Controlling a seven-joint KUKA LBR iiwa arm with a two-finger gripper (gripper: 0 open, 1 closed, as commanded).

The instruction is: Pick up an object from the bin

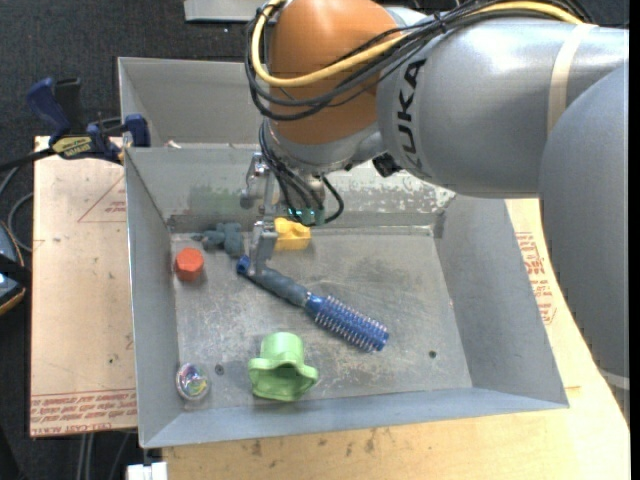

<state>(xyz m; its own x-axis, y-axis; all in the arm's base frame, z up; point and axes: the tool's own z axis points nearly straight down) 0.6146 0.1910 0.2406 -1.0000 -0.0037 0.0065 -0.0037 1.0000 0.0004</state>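
Camera view looks down into the bin (150,298), where a few small things lie loose and well apart on the floor. That is good for picking, I think, since nothing is piled on anything else.

A brush (315,308) lies flat on its side in the middle. Its blue bristles are at one end and its grey-blue handle is at the other. It lies slantwise, and the handle end is the one toward the back wall. It probably lies like this because it was just dropped in and came to rest.

The arm (480,98) comes in over the bin and the claw (262,253) hangs straight down from it. The tip of the claw is low, right at the handle end of the brush. It seems to touch the handle or the floor just beside it, but I cannot tell which. I also cannot tell if the claw is apart or together, since the arm hides much of it. I see nothing held in it. The brush is flat on the floor, so it has not been lifted yet.

A yellow block (293,233) sits just behind the handle end of the brush, close to the claw. A grey toy (226,237) lies near that end too, on the other side of the claw. A red plug (188,263) stands a bit past the grey toy. In front of the brush sits a green cup (282,366), and a shiny ball (192,380) lies beside the cup, farther from the brush.

The brush is the thing nearest the claw, so I think it is the one to be picked.
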